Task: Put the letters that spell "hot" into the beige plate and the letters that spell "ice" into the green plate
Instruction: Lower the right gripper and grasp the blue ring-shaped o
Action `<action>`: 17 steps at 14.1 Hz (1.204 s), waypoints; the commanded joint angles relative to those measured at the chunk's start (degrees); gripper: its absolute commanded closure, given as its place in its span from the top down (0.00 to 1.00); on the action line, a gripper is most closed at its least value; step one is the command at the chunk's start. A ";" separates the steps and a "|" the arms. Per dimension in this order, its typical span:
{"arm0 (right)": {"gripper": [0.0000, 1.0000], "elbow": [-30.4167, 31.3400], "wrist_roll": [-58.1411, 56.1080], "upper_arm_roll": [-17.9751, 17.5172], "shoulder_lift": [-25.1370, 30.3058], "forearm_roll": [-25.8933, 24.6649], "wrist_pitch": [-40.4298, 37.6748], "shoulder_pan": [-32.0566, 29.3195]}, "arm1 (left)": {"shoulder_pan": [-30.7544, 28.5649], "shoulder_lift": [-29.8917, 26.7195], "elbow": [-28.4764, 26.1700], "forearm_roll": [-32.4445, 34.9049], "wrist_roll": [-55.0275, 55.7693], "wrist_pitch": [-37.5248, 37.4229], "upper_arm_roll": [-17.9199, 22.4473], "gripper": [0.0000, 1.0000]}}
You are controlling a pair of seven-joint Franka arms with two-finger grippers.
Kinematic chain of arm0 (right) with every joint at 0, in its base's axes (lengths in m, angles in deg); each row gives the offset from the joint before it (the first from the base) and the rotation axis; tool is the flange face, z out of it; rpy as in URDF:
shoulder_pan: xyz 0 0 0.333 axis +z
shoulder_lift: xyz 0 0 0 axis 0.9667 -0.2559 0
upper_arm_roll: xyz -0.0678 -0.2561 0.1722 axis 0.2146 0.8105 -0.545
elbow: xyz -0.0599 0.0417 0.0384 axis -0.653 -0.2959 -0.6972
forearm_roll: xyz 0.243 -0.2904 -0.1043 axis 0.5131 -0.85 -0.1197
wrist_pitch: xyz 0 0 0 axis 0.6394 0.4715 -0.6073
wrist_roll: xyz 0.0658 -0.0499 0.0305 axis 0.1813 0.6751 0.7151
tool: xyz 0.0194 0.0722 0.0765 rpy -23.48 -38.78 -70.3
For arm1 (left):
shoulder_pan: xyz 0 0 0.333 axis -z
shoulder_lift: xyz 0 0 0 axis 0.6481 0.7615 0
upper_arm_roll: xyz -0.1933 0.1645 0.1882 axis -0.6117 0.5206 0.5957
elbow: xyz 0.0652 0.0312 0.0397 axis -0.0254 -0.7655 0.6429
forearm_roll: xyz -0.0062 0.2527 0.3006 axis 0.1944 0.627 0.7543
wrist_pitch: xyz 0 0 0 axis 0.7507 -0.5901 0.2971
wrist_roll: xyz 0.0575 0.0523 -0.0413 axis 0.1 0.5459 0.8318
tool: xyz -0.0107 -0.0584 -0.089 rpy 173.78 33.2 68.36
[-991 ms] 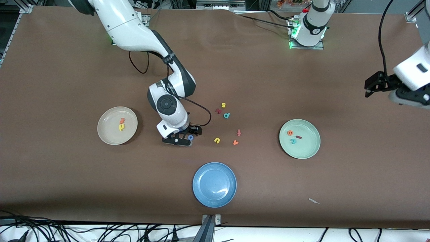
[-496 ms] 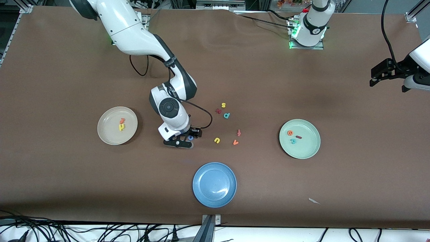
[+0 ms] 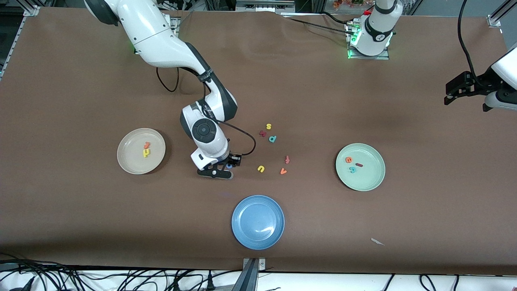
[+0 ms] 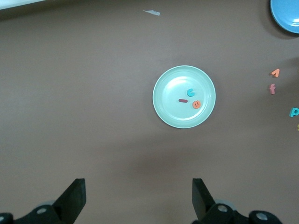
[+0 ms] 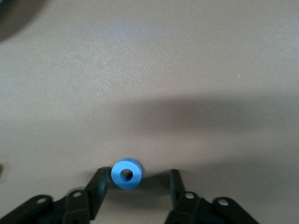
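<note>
The right hand (image 5: 135,184) sits low on the table (image 3: 80,210), fingers apart around the blue o (image 5: 126,173), not yet squeezing it. It should pinch evenly, then carry it to the beige plate (image 3: 129,161). The left hand (image 4: 138,198) waits, wide apart.

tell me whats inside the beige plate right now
The beige plate holds two small letters, touching: the yellow h and the orange t. No blue o; it lies on the table between the right gripper's fingers. Nothing covers the plate.
</note>
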 commanded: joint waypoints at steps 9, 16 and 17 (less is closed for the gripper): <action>0.33 -2.19 0.65 0.23 -1.92 -0.68 -0.34 0.48 | 0.39 -0.58 2.12 0.84 -0.16 -0.65 0.35 1.00; 0.24 -2.45 0.65 0.23 -1.83 -0.59 -0.60 0.39 | 1.09 -0.40 1.86 0.75 -0.42 -2.06 -0.36 1.00; 0.24 -2.80 0.65 0.23 -1.75 -0.42 -0.69 0.39 | 1.01 -0.40 1.86 0.75 -0.34 -2.06 -0.36 1.00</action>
